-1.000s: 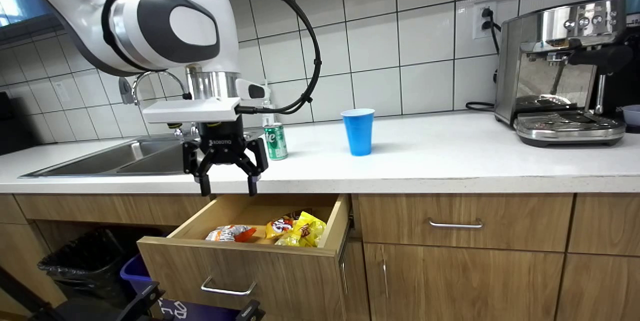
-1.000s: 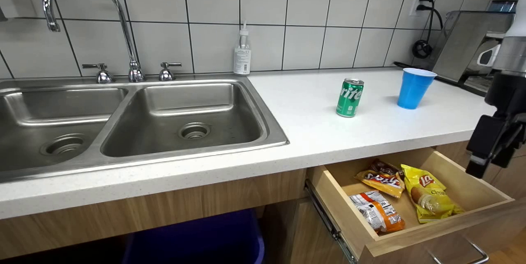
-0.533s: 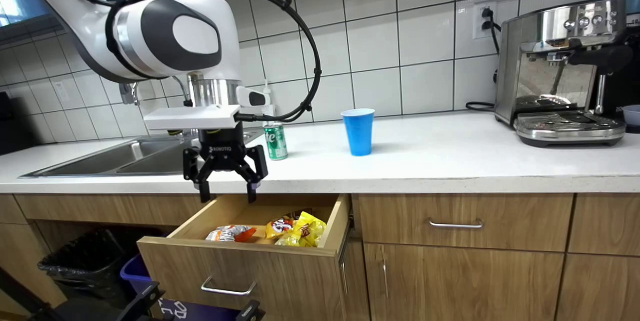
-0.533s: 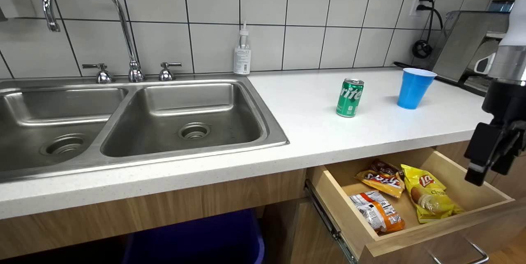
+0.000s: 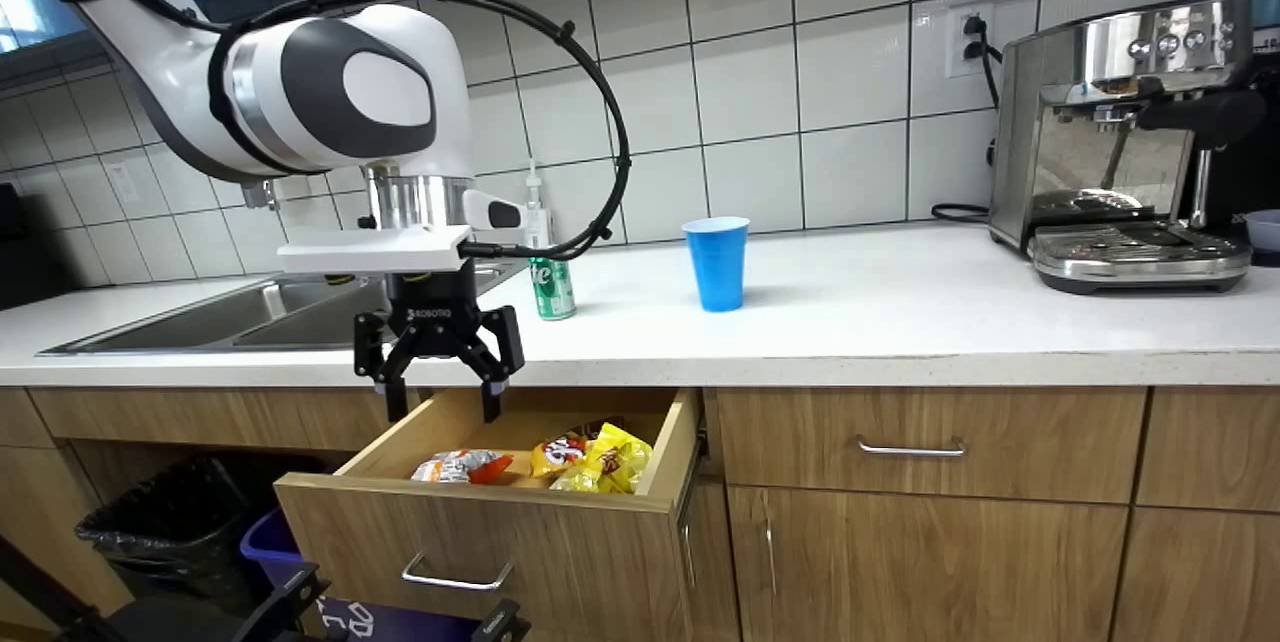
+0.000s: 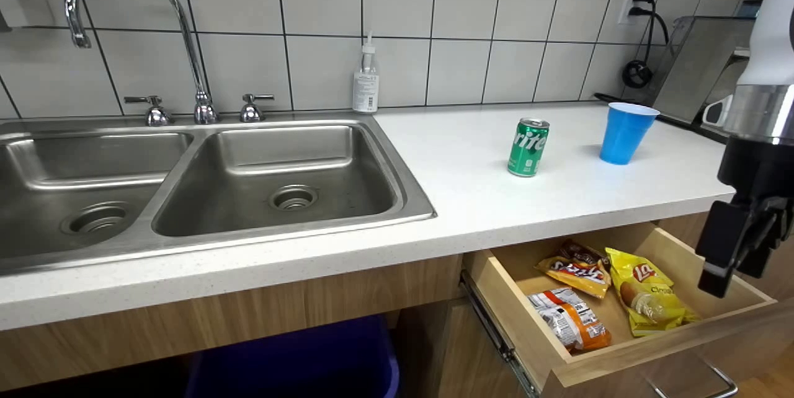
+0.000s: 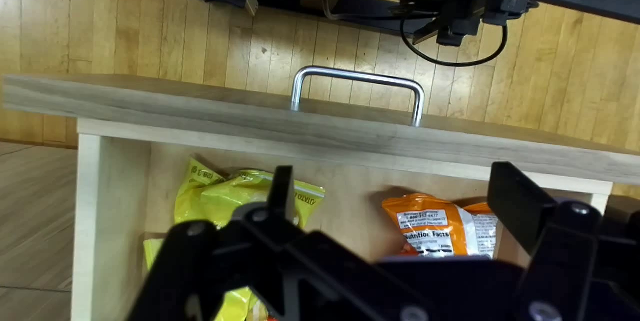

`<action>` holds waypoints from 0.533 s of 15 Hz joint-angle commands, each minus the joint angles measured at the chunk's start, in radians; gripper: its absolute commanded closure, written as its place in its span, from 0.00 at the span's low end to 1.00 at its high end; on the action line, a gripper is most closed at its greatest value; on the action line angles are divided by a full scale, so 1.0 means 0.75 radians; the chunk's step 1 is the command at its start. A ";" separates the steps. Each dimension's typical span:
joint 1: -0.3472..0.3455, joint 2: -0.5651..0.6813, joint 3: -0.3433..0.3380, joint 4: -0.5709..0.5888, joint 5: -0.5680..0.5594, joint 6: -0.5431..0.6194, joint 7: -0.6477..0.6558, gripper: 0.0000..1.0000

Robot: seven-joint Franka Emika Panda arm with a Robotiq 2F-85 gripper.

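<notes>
Fingers (image 7: pixel 517 201) of the black two-fingered gripper (image 5: pixel 444 407) stand spread well apart, and we see it released, hanging over the pulled-out drawer of pale wood with a brown wood-grain front (image 5: pixel 560 542). In the wrist view, one finger covers part of the crinkled, glossy yellow chip bag (image 7: pixel 215 201), while the orange, white and silver snack bag (image 7: pixel 430 226) shows between the two fingers. We cannot tell how high above the bags the fingertips hang. In an exterior view, we find both bags lying on the drawer's floor, near the glossy orange-yellow bag with red and white lettering (image 6: pixel 577 275); just behind it lies a dark brown wrapped packet (image 6: pixel 577 252), partly hidden. The shiny, squared metal handle (image 7: pixel 357 75) juts out from the drawer's front. On the white, flat countertop (image 6: pixel 471 156), in both exterior views, we see a green metal drink can with white lettering (image 6: pixel 527 147) standing upright between the stainless-steel double-basin sink (image 6: pixel 347 193) and the blue, tapering plastic cup with a white rim (image 6: pixel 626 136). Farther along the counter, in an exterior view, stands a boxy, shiny silver espresso machine (image 5: pixel 1110 162).
</notes>
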 commanded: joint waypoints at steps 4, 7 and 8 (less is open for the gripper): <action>0.007 0.043 0.030 0.001 0.027 -0.020 0.057 0.00; 0.008 0.051 0.041 0.001 0.021 -0.034 0.071 0.00; 0.007 0.057 0.044 0.001 0.018 -0.036 0.078 0.00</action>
